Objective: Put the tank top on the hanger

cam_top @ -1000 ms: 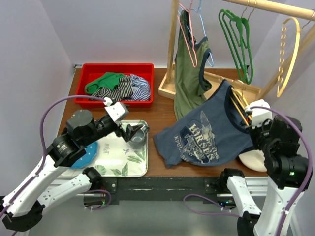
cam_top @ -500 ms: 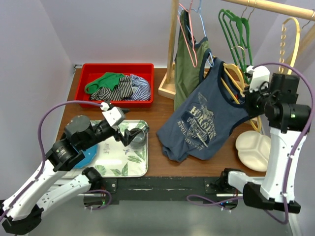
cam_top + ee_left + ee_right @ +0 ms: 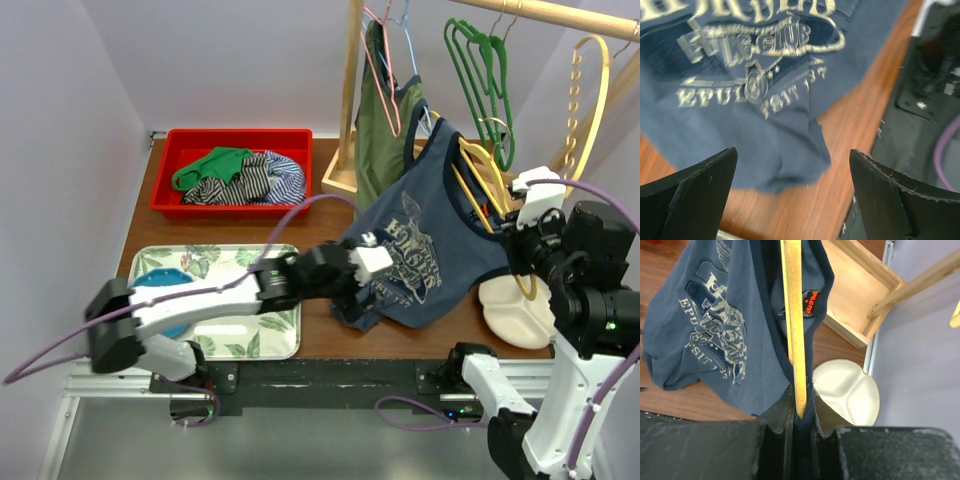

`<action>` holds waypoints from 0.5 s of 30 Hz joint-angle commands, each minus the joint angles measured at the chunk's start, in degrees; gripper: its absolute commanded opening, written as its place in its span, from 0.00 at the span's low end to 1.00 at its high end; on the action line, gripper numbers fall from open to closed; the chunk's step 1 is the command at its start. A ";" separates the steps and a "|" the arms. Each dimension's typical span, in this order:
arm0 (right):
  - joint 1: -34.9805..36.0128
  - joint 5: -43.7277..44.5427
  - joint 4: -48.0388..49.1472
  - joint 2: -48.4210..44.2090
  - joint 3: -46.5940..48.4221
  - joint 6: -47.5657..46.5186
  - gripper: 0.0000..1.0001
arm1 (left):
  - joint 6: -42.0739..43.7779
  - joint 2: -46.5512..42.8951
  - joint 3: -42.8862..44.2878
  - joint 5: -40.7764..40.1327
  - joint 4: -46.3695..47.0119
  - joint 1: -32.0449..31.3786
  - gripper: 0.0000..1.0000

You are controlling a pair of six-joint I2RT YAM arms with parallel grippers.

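Observation:
The navy tank top with its pale print hangs slanted, its lower hem bunched on the wooden table. The mustard-yellow hanger sits inside its neck and armhole. My right gripper is shut on the hanger's bar, with the tank top's dark strap fabric wrapped around the bar between the fingers. My left gripper hovers wide open just above the hem. Nothing is between its fingers.
A red bin of clothes stands at the back left and a floral tray at the front left. An olive tank top, green hangers and a holed yellow hanger hang on the rack. A white divided plate lies under my right gripper.
My left arm swung right from the tray to the tank top's hem. My right gripper lifted the hanger and top off the table, then settled slightly lower and to the right.

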 commanded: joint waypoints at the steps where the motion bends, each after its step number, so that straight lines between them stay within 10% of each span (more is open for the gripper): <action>1: -0.23 0.45 2.57 1.01 -1.94 0.76 0.00 | -0.99 12.14 8.23 -14.81 -4.71 -4.92 1.00; 6: -0.23 0.62 3.01 1.27 -2.74 0.94 0.00 | -4.68 23.17 12.37 -24.49 -10.69 -6.78 0.95; 9: -0.23 0.54 3.10 1.18 -2.74 1.02 0.00 | -5.04 26.16 13.42 -25.91 -11.13 -6.78 0.76; 13: -0.23 0.45 3.36 1.18 -3.18 1.20 0.00 | -5.04 28.62 15.36 -24.60 -12.28 -6.78 0.14; 15: -0.23 0.71 3.54 1.10 -3.61 1.20 0.00 | -4.61 28.02 15.97 -21.28 -11.32 -6.78 0.00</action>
